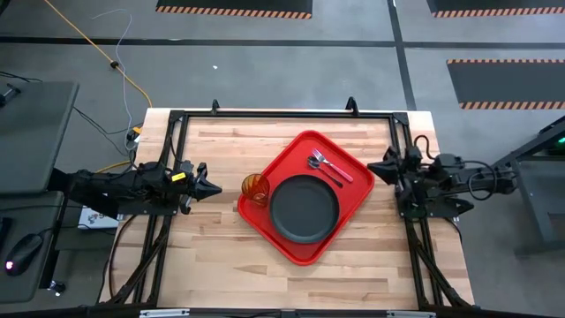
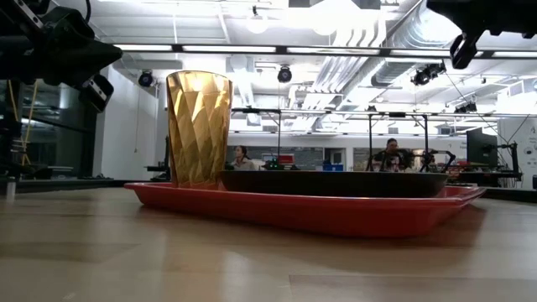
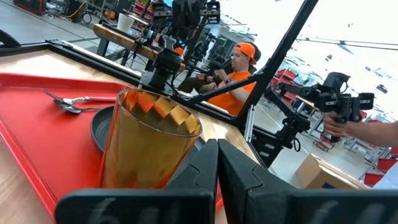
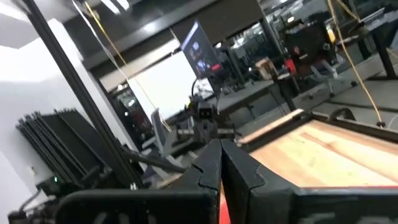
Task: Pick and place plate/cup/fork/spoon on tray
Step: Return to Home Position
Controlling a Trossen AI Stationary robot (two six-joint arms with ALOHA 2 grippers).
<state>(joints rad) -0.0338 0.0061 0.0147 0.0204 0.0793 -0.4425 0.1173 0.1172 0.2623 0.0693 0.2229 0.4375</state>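
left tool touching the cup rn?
Apart. The high view shows a strip of bare table between the left tool and the cup.

Robotics lab: exposed ceiling ducts (image 2: 369, 33), hazard-striped floor mats (image 1: 234, 5), other workbenches (image 3: 124, 37).

Out of sight — low and left wrist views
In the low view the plate (image 2: 336, 182) and the rim of the tray (image 2: 352, 216) hide the fork (image 1: 340, 171) and spoon (image 1: 315, 163); in the left wrist view the left gripper (image 3: 216, 149) covers the base of the cup (image 3: 149, 143).
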